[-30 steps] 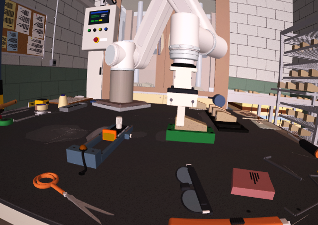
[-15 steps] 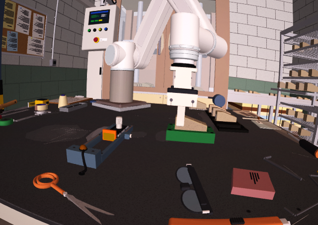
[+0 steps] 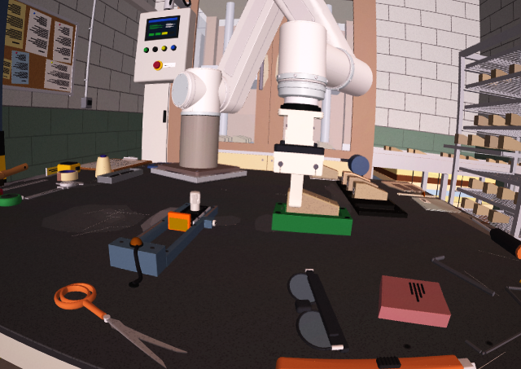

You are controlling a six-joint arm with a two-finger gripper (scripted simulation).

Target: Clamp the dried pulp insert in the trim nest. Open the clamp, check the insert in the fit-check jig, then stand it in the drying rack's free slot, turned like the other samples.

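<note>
The tan wedge-shaped pulp insert point(image 3: 313, 204) sits in the green fit-check jig point(image 3: 312, 222) at the middle of the bench, its thick end held by my gripper point(image 3: 296, 194), which comes straight down from above. To the left, the blue-grey trim nest point(image 3: 162, 240) lies with its orange clamp jaw point(image 3: 179, 221) slid back and nothing in it. Behind and right of the jig, the black drying rack point(image 3: 372, 201) holds similar tan wedges point(image 3: 364, 187) standing in a row.
A pink box point(image 3: 413, 300) lies front right, with safety glasses point(image 3: 316, 310) beside it and orange-handled scissors point(image 3: 105, 317) front left. An orange knife point(image 3: 374, 362) lies along the near edge. Metal shelving point(image 3: 490, 138) stands at the right, and small tools line the far left.
</note>
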